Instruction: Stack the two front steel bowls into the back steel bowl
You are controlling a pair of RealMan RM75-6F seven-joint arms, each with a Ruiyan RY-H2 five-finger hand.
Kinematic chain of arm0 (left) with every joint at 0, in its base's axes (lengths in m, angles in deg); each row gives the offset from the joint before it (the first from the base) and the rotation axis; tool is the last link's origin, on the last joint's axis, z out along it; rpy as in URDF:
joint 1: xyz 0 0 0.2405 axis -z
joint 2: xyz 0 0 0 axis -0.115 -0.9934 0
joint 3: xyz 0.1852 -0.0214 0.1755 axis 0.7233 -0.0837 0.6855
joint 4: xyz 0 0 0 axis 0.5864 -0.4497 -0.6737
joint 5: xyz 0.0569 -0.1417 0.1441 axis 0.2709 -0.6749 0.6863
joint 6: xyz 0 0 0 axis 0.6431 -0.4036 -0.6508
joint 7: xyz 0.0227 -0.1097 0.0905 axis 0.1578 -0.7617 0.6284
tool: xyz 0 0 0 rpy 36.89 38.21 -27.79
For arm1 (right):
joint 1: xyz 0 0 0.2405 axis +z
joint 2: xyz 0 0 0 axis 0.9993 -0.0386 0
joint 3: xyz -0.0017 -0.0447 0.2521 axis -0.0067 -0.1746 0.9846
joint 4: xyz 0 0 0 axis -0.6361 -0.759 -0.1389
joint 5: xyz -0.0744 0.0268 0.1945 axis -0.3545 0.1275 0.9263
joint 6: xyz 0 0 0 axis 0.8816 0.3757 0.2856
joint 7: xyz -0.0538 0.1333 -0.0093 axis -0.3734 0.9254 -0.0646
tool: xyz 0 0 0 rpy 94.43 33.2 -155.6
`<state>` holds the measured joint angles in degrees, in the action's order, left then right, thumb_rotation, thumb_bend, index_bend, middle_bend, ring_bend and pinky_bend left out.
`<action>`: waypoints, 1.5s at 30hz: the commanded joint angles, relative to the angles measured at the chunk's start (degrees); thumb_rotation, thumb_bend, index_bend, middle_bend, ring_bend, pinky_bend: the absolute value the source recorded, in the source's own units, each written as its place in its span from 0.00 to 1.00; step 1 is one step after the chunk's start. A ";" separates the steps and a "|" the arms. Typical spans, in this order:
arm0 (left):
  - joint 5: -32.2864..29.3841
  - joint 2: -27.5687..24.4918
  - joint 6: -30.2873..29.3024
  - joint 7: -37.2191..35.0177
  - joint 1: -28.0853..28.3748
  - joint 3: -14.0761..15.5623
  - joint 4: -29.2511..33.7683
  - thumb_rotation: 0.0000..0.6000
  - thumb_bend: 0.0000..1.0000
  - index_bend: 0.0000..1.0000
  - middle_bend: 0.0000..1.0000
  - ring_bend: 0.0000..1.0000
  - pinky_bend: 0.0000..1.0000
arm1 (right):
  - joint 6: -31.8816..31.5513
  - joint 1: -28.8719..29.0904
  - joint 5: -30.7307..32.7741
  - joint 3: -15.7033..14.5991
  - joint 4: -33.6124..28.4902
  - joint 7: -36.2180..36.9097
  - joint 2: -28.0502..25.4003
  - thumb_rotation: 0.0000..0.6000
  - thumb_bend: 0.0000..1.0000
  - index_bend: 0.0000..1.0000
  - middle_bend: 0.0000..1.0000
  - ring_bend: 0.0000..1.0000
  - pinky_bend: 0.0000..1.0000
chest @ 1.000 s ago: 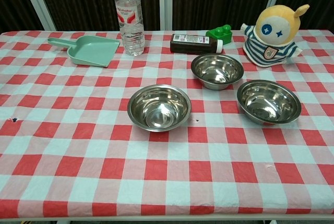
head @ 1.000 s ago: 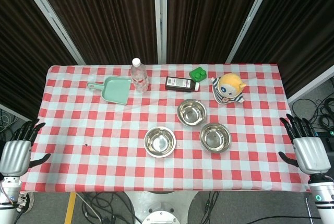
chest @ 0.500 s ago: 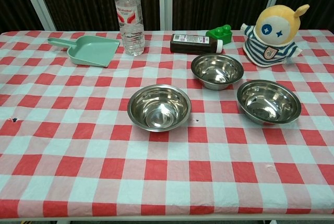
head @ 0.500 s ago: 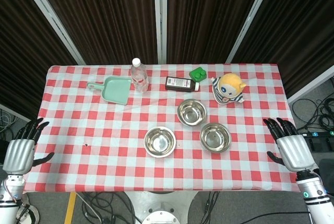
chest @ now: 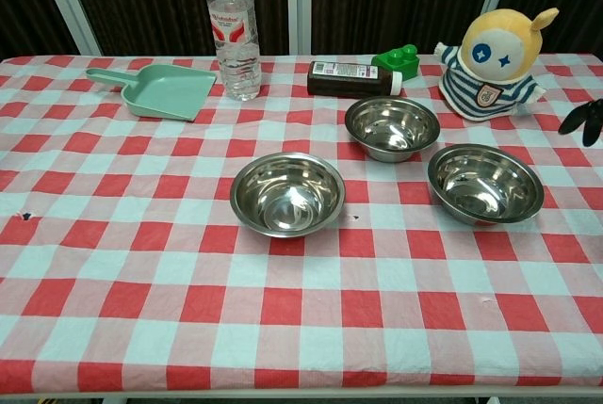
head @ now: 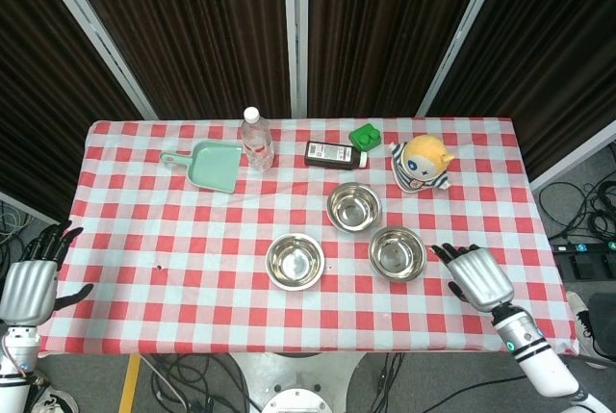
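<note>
Over the counter's (head: 125,326) right part, right hand (head: 478,276) hovers with fingers spread, holding nothing, just right of the right front bowl (head: 397,252), not touching it. Left front bowl (head: 295,261) sits further left of that hand, with bare checked cloth between the two front bowls. Back bowl (head: 353,207) lies beyond and left of the hand, close behind the right front bowl but apart from it. All three bowls upright, nothing stacked.

Left hand (head: 29,284) hangs off the counter's left edge, fingers apart, holding nothing, well apart from every bowl. Wide open cloth runs between it and the left front bowl.

Far from both hands, along the back edge: dustpan (head: 214,164), bottle (head: 256,139), dark bottle (head: 332,154), green block (head: 364,135), plush toy (head: 422,163).

Head view shows both hands whole. Chest view shows only the right hand's dark fingertips (chest: 586,120) at the right frame edge, right of the right front bowl; left hand is outside that view.
</note>
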<state>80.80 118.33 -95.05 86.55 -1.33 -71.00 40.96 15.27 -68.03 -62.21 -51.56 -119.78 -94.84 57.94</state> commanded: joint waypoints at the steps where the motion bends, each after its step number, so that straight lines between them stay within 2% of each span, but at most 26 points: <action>1: -0.17 -0.22 -0.01 -0.13 -0.20 0.10 -0.37 1.00 0.16 0.20 0.20 0.12 0.21 | 1.57 0.93 0.78 -0.44 0.62 -1.49 1.50 1.00 0.23 0.27 0.32 0.53 0.57; 4: -0.09 -0.34 -0.51 -0.31 -0.60 0.27 -0.95 1.00 0.19 0.20 0.20 0.12 0.21 | 2.41 1.66 1.21 -0.38 1.43 -2.69 2.60 1.00 0.25 0.30 0.34 0.53 0.57; 12: -0.06 -0.22 -0.65 -1.77 -1.05 0.56 -1.95 1.00 0.20 0.20 0.20 0.12 0.21 | 5.73 4.34 3.03 0.19 2.65 -4.46 4.77 1.00 0.33 0.31 0.34 0.53 0.57; 21: -0.55 -0.61 -0.65 -2.85 -1.15 0.16 -2.21 1.00 0.20 0.20 0.20 0.12 0.21 | 7.79 6.05 3.96 -0.54 3.73 -5.98 6.34 1.00 0.33 0.31 0.34 0.53 0.57; 24: -1.00 -0.61 -0.36 -3.33 -1.29 0.15 -2.75 1.00 0.20 0.20 0.20 0.12 0.21 | 7.88 6.12 4.25 -0.94 4.30 -6.17 6.66 1.00 0.30 0.32 0.34 0.53 0.57; 31: -1.02 -0.41 -0.08 -3.51 -1.23 0.15 -3.34 1.00 0.20 0.20 0.20 0.12 0.21 | 8.29 6.75 4.58 -1.42 5.97 -6.88 7.91 1.00 0.17 0.32 0.34 0.53 0.57; 45: -1.64 -0.29 0.19 -3.34 -1.23 -0.23 -4.86 1.00 0.20 0.20 0.20 0.12 0.21 | 9.48 9.65 3.92 -1.02 10.04 -6.05 12.04 1.00 0.18 0.37 0.38 0.53 0.57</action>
<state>79.17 118.05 -94.87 83.22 -2.56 -71.22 36.10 24.66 -58.56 -58.21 -52.62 -109.94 -101.00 69.79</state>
